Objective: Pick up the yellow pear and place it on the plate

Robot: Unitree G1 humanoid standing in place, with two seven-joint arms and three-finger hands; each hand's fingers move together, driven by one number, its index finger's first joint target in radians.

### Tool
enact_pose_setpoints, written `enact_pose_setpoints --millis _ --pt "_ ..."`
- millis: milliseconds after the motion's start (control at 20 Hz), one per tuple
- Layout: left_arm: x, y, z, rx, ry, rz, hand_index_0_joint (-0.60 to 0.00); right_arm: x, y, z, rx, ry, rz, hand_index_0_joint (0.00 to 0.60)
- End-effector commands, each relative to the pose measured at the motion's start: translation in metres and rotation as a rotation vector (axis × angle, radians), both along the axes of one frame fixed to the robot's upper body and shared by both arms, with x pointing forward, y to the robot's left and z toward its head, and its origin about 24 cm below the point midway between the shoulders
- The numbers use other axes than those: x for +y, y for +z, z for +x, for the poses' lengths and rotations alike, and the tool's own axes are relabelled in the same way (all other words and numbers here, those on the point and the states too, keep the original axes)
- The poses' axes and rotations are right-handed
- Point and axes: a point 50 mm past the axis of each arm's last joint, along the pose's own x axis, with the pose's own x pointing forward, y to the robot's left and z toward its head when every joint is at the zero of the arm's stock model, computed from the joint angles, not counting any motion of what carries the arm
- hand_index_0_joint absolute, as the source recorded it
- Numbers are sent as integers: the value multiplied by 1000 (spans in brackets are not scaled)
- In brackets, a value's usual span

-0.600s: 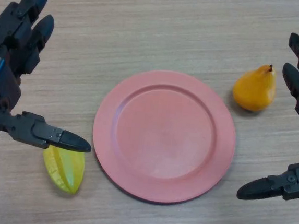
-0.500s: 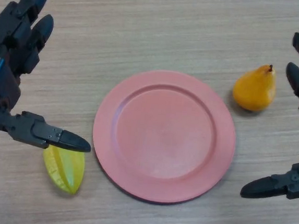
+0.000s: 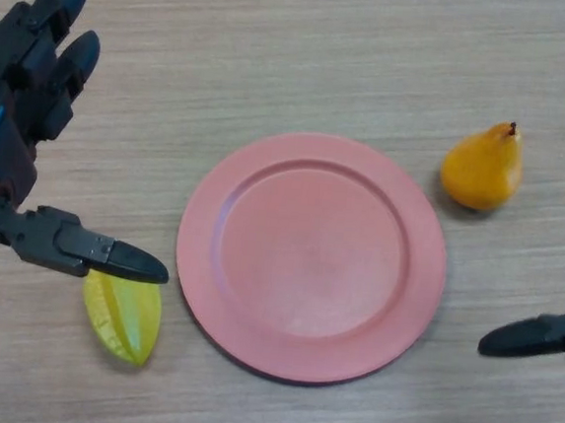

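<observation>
Yellow-orange pear (image 3: 481,170) is lying on the wood-grain desk (image 3: 277,43), stem pointing up and away, just beside the plate's right rim but not touching it. Nothing is holding it; the pick is not yet started.

Pink plate (image 3: 310,256) is centred in view, nothing on it, so the drop target is free.

Right hand (image 3: 549,337) is seen only at the right edge: thumb low, fingertips higher up, spread apart and grasping nothing. The pear sits between that span and the plate, so this hand is judged the natural one for the pick, approaching from the right.

Left hand (image 3: 17,139) is at the far left, fingers extended, thumb stretched out over a yellow star-fruit-like piece (image 3: 122,316) near the plate's lower left edge. No contact with it can be confirmed. That piece is also yellow, so mix-up risk is noted; the pear shape settles it.
</observation>
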Motion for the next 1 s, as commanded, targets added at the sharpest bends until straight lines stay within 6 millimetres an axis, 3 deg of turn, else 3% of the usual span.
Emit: enact_pose_setpoints --millis 50,400,700,1000 --pt "6 30 -9 -187 39 42 0 -6 29 -2 -201 12 -29 0" --pt "4 14 -14 -83 11 20 0 -18 15 48 -205 -1 -77 0" --pt "13 8 -16 -98 37 -13 0 -27 -3 93 -218 -57 -173 0" --pt "22 11 -20 -111 79 17 0 -38 -15 124 -191 -72 -232 0"
